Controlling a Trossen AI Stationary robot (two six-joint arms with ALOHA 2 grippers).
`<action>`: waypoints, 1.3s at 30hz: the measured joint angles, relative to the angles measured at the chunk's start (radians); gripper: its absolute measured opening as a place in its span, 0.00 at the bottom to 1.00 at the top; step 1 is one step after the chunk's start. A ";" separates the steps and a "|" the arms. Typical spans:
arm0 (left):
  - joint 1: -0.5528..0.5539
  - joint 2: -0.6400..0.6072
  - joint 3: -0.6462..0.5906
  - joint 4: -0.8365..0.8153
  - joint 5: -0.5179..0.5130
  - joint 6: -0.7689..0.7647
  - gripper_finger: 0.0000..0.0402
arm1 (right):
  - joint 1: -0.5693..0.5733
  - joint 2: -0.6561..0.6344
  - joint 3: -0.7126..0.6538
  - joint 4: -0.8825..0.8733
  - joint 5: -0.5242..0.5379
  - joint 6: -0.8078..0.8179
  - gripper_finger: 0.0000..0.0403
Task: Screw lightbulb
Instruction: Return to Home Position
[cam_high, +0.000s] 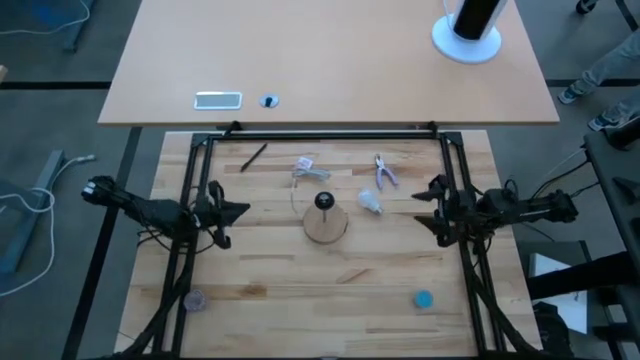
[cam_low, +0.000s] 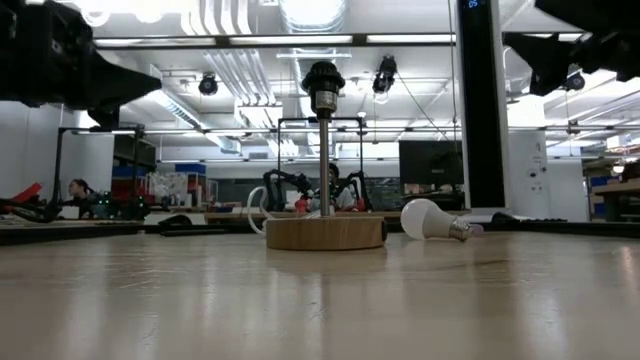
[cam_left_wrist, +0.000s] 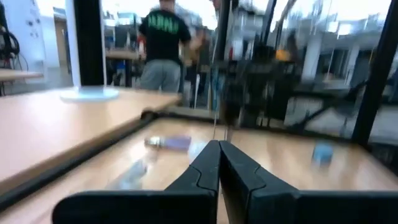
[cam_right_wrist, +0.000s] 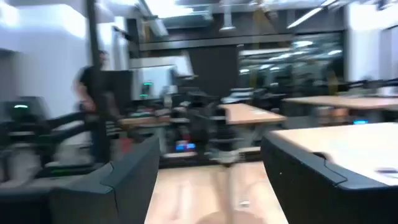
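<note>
Wooden table (cam_high: 300, 290) holds the lightbulb (cam_high: 371, 204) lying beside the lamp (cam_high: 325, 226); left fingers (cam_left_wrist: 199, 175) closed, right fingers (cam_right_wrist: 124, 182) spread.

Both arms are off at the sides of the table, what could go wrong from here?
The lightbulb lies loose on its side on the table beside the lamp's wooden base; being round, it may roll if nudged. The socket stands empty: the job is undone while the left tool and right tool sit far off.

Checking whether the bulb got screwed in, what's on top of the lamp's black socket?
Nothing: the socket stands bare. The lightbulb lies on its side beside the wooden base. The socket's inside is hidden.
</note>
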 joint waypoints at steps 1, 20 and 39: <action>0.000 0.016 -0.001 -0.012 0.000 -0.004 0.00 | 0.001 0.002 -0.001 -0.009 -0.026 0.013 0.68; 0.000 0.272 -0.002 -0.012 0.000 -0.006 0.00 | 0.001 0.046 -0.006 -0.033 -0.115 0.154 0.75; 0.000 0.426 -0.002 -0.010 0.000 -0.006 0.00 | 0.001 0.046 -0.006 -0.032 -0.113 0.154 0.72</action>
